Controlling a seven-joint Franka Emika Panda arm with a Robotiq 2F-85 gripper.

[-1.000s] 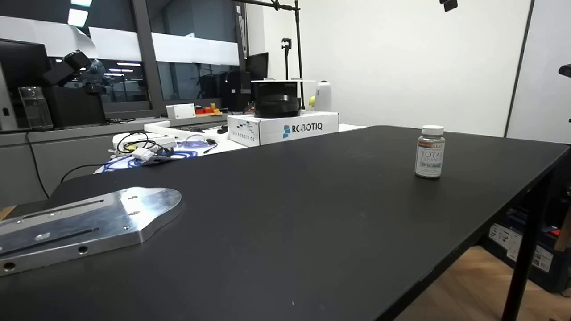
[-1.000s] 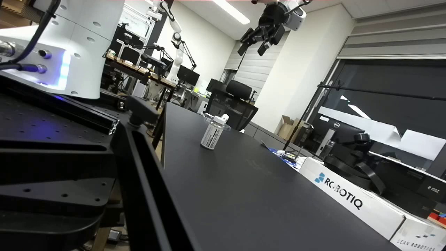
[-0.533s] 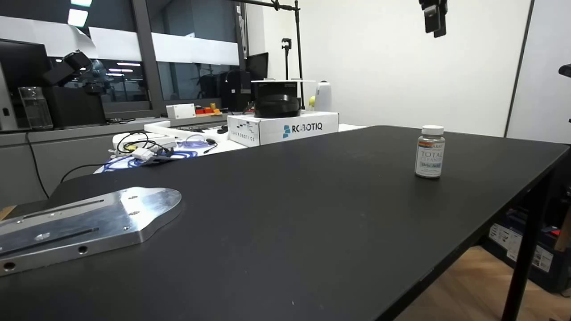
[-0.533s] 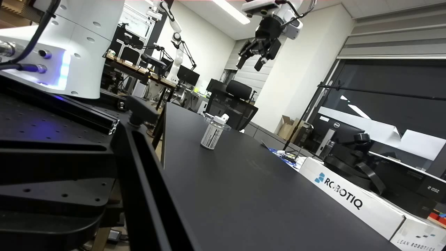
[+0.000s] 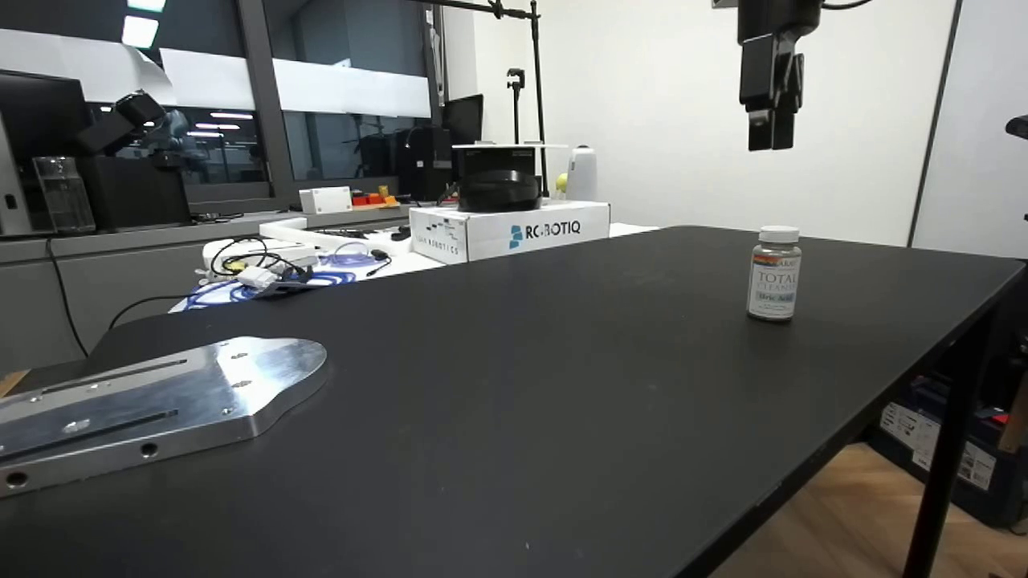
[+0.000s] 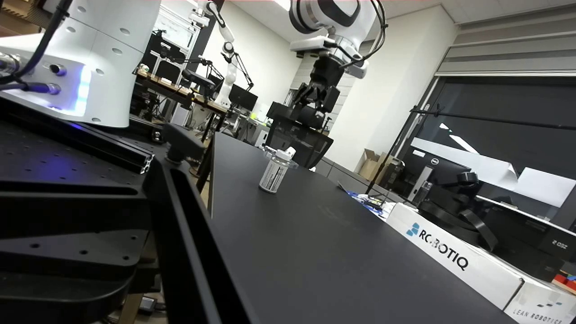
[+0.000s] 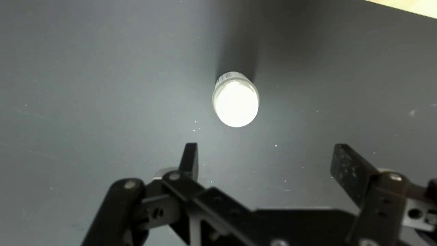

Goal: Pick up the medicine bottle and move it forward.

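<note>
The medicine bottle (image 5: 774,277) stands upright on the black table (image 5: 498,401), with a white cap and pale label. It also stands there in an exterior view (image 6: 273,175). In the wrist view I look down on its bright cap (image 7: 236,104), just beyond and left of the middle of the jaws. My gripper (image 7: 265,150) is open, its fingers wide apart with nothing between them. In an exterior view the gripper (image 5: 771,138) points down, well above the bottle and apart from it. In the exterior view from the robot base, its fingertips merge with a dark chair behind.
A silver metal plate (image 5: 217,385) lies on the table. A white Robotiq box (image 5: 538,231) stands beyond the far edge, also in an exterior view (image 6: 450,252). A chair (image 6: 299,139) stands behind the table. Wooden floor (image 7: 409,5) shows past the table's edge.
My gripper has come down a good way above the bottle and now points more steeply downward. The bottle has not moved.
</note>
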